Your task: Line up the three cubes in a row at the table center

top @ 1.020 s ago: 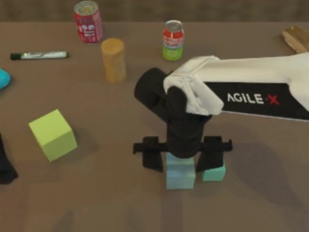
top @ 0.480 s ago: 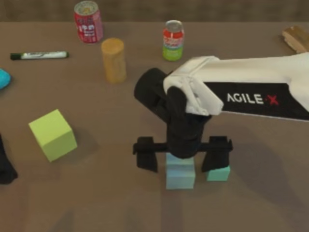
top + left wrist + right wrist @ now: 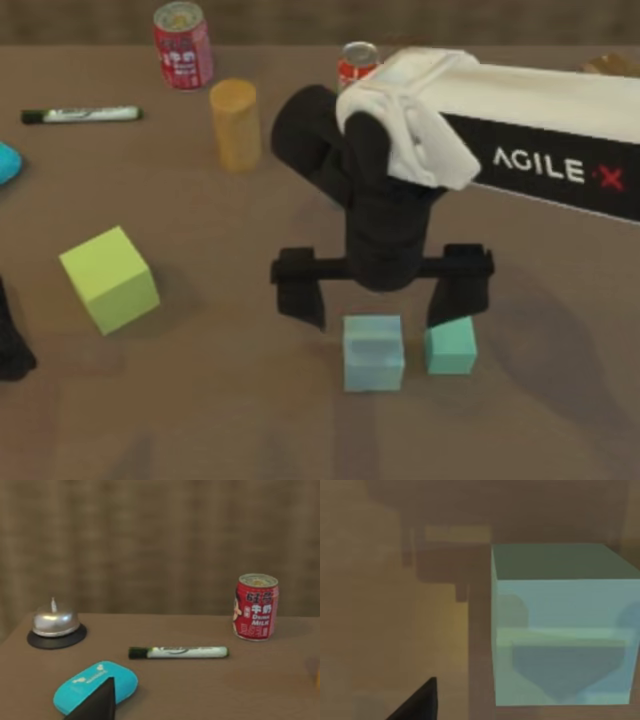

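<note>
The pale light-blue cube [image 3: 373, 352] rests on the brown table [image 3: 220, 400] near its middle, and the small teal-green cube [image 3: 450, 346] stands just to its right, a narrow gap between them. My right gripper [image 3: 380, 305] hangs open above and just behind the light-blue cube, fingers wide apart and holding nothing. That cube fills much of the right wrist view [image 3: 560, 630]. The large yellow-green cube [image 3: 109, 278] sits alone at the left. My left gripper [image 3: 10, 345] is parked at the left edge.
Along the back stand a red can [image 3: 183, 44], an orange-yellow cylinder [image 3: 235, 123] and a green can [image 3: 352, 62] partly behind my right arm. A marker [image 3: 82, 114] lies at the back left. A teal object [image 3: 95, 686] and a bell [image 3: 55, 625] lie near my left gripper.
My right gripper has opened wider, let go of the light-blue cube and risen away from it. The small teal-green cube has shifted slightly right; the other two cubes stay put.
</note>
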Robot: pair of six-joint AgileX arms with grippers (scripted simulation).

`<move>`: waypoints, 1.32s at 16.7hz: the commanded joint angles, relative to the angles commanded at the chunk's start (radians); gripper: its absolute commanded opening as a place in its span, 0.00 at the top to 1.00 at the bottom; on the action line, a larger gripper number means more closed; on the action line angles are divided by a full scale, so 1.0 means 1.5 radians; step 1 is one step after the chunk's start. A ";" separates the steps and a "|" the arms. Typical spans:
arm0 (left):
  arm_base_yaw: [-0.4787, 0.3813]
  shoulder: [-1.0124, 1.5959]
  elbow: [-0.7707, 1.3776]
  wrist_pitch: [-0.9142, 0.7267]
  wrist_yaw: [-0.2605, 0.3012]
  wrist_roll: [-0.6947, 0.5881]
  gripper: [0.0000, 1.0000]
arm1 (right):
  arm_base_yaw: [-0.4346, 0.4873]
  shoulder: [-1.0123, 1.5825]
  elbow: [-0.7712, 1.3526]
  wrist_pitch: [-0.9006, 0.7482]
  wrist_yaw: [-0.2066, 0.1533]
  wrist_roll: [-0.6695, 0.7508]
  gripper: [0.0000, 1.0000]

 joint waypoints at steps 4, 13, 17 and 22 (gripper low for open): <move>0.000 0.000 0.000 0.000 0.000 0.000 0.00 | 0.001 -0.009 0.013 -0.017 0.000 -0.001 0.00; -0.019 0.159 0.142 -0.103 0.002 0.075 0.00 | -0.069 -0.184 -0.134 0.073 0.033 -0.086 0.00; -0.038 0.377 0.303 -0.222 0.001 0.160 0.00 | -0.150 -0.382 -0.316 0.168 0.054 -0.174 0.00; -0.067 0.707 0.526 -0.395 -0.001 0.282 0.00 | -0.268 -0.675 -0.589 0.315 0.061 -0.296 0.00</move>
